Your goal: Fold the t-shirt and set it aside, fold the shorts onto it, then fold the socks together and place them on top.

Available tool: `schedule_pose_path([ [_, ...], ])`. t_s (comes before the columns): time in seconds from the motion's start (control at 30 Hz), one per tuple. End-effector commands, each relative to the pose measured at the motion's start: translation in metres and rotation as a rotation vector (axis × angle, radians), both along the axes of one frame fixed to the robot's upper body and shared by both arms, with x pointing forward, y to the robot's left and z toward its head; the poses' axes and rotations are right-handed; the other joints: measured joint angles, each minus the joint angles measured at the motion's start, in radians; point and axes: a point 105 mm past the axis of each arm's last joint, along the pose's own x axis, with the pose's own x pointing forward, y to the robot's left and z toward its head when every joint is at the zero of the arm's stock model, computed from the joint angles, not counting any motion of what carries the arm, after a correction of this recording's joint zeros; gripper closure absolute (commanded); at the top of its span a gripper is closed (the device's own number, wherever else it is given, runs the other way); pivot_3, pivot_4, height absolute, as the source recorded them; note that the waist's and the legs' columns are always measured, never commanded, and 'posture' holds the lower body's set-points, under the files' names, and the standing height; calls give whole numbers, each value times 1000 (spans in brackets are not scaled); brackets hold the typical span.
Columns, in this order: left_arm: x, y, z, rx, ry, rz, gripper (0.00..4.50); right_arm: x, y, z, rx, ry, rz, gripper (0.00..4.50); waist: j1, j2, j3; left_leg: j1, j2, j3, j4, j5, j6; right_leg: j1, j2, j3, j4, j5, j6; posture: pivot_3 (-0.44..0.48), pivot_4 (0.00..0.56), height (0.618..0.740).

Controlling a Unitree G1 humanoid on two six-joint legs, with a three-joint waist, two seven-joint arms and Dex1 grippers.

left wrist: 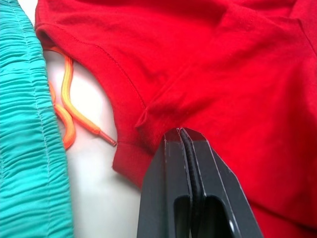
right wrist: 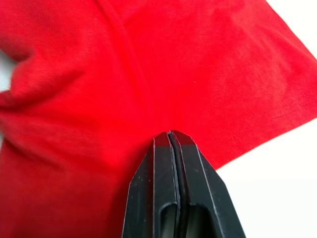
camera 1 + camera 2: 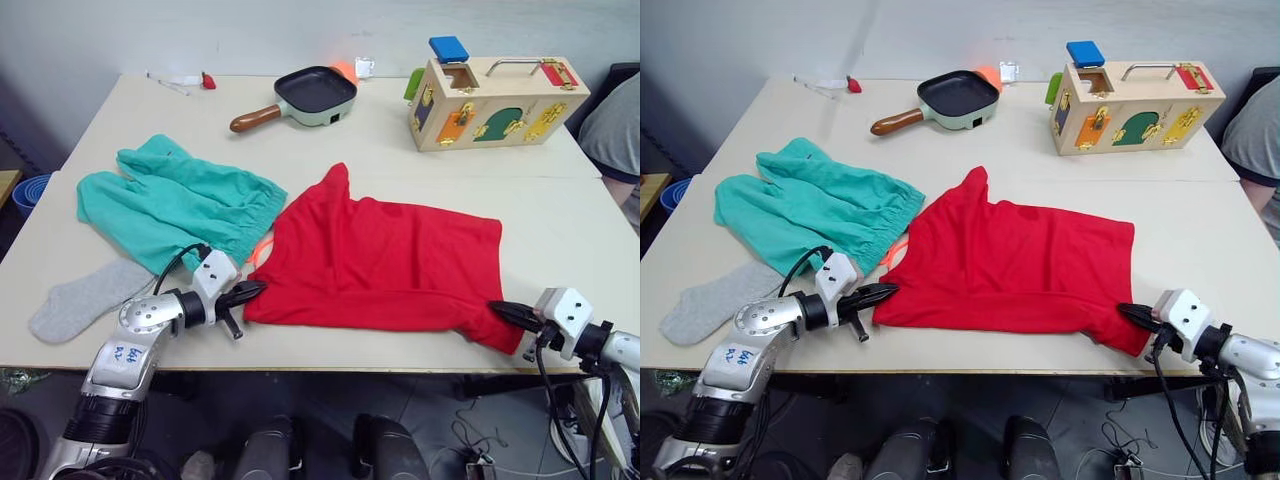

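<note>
The red t-shirt [image 3: 385, 260] lies partly folded across the middle of the table. My left gripper [image 3: 255, 290] is shut at its near left corner, with the cloth puckered at the tips [image 1: 179, 133]. At the shirt's near right corner my right gripper [image 3: 497, 312] is shut as well, and creases run to its tips [image 2: 169, 133]. The teal shorts [image 3: 170, 200] lie flat to the left of the shirt, their orange drawstring [image 1: 64, 114] trailing beside the shirt's edge. One grey sock [image 3: 85, 298] lies at the near left of the table.
A green frying pan [image 3: 315, 93] and a wooden latch box [image 3: 495, 100] stand at the back of the table [image 3: 580, 230]. A small red item [image 3: 208, 80] lies at the back left. A person's sleeve [image 3: 615, 130] shows at the right edge.
</note>
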Motion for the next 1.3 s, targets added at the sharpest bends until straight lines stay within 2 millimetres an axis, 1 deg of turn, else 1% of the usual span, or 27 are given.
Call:
schedule_pose_path([
  [0.03, -5, -1, 2, -9, -16, -17, 4460, -2, -11, 14, 27, -30, -9, 4500, 1, 0, 0, 0, 0, 0, 0, 0, 0, 0, 0, 0, 0, 0, 0, 0, 150, 740],
  [0.1, -14, -6, 16, -65, -57, -87, 4460, -4, 3, 33, 110, -72, 63, 4500, -2, 2, 1, -1, 0, 0, 0, 0, 0, -1, 0, 0, 0, 0, 0, 0, 150, 740],
  [0.17, -22, -10, 28, -112, -91, -159, 4460, -11, 21, 43, 159, -69, 138, 4500, -6, 3, 2, -1, 0, 0, -1, 0, 0, -2, 0, 0, 0, 0, 0, 0, 150, 740],
  [0.23, -28, -14, 36, -136, -108, -220, 4460, -19, 46, 45, 198, -52, 201, 4500, -8, 3, 2, -2, 1, -1, -1, 0, 0, -3, 0, -1, 0, -1, -1, 0, 150, 740],
  [0.3, -34, -21, 39, -147, -105, -275, 4460, -24, 74, 39, 216, -32, 244, 4500, -8, 4, 2, -2, 2, -1, -1, 0, -1, -2, 0, -1, 0, -1, -1, 0, 150, 740],
  [0.37, -37, -28, 38, -140, -95, -310, 4460, -23, 95, 35, 229, -37, 238, 4500, -8, 4, 2, -2, 2, -1, -2, 1, -1, -2, 0, -1, 0, -1, -1, 0, 150, 740],
  [0.4, -38, -33, 36, -133, -84, -330, 4460, -23, 109, 32, 247, -38, 236, 4500, -9, 4, 2, -2, 1, -1, -2, 1, -1, -2, 0, -1, 0, -1, -1, 0, 150, 740],
  [0.47, -39, -42, 27, -117, -53, -330, 4460, -21, 129, 26, 270, -45, 203, 4500, -10, 4, 2, -2, 1, 0, -2, 1, -2, -3, 0, -1, 0, -1, -1, 0, 150, 740],
  [0.53, -38, -44, 14, -85, -7, -300, 4460, -20, 139, 19, 251, -44, 178, 4500, -9, 4, 2, -3, 1, 0, -2, 1, -2, -4, 0, 0, 1, -1, -1, 0, 150, 740],
  [0.57, -36, -42, 6, -54, 5, -271, 4460, -19, 140, 14, 239, -39, 152, 4500, -9, 4, 2, -3, 1, 0, -3, 1, -2, -4, 0, 0, 1, -1, -1, 0, 150, 740],
  [0.63, -29, -35, -5, -12, 12, -194, 4460, -17, 135, 10, 219, -38, 96, 4500, -7, 4, 2, -3, 0, 0, -4, 1, -2, -5, 0, 0, 1, -1, -1, 0, 150, 740],
  [0.7, -21, -26, -10, -1, 8, -104, 4460, -17, 123, 3, 186, -28, 52, 4500, -4, 4, 2, -4, 0, 0, -4, 1, -2, -6, 0, 0, 0, -1, -1, 0, 150, 740],
  [0.77, -14, -17, -15, 19, 3, -42, 4460, -19, 106, -2, 146, -17, 17, 4500, -2, 4, 2, -4, 0, 0, -4, 1, -2, -5, 0, 0, 0, -1, -1, 0, 150, 740],
  [0.87, -8, -6, -19, 34, 11, 3, 4460, -23, 79, -4, 92, -8, -9, 4500, 1, 4, 1, -2, 0, 0, -4, 1, -2, -4, 0, 0, 0, -1, -1, 0, 150, 740],
  [0.97, -4, -2, -18, 20, 7, 20, 4460, -27, 50, -4, 37, -6, -37, 4500, 2, 4, 1, 0, 0, 0, -4, 1, -1, -2, 0, 0, 0, -1, -1, 0, 150, 740],
  [1.1, -2, -5, -14, -4, -11, -7, 4460, -27, 8, -3, 3, -6, -117, 4500, 3, 4, 1, 2, 0, 1, -4, 1, -1, 0, 0, 1, 0, -1, -1, 0, 150, 740],
  [1.13, -2, -7, -13, -15, -17, -18, 4460, -27, 0, -2, 0, -10, -134, 4500, 3, 4, 1, 3, 0, 1, -4, 1, -1, 0, 0, 1, 0, -1, -1, 0, 150, 740],
  [1.2, -2, -8, -9, -39, -28, -38, 4460, -26, -10, 0, 18, -12, -142, 4500, 2, 4, 1, 4, 0, 1, -4, 1, -1, 1, 0, 1, 0, -1, -1, 0, 150, 740],
  [1.3, -6, -9, 6, -83, -70, -116, 4460, -24, -12, 25, 130, -54, -88, 4500, 2, 4, 1, 3, 0, 1, -4, 1, -1, 0, 0, 1, 0, -1, -1, 0, 150, 740],
])
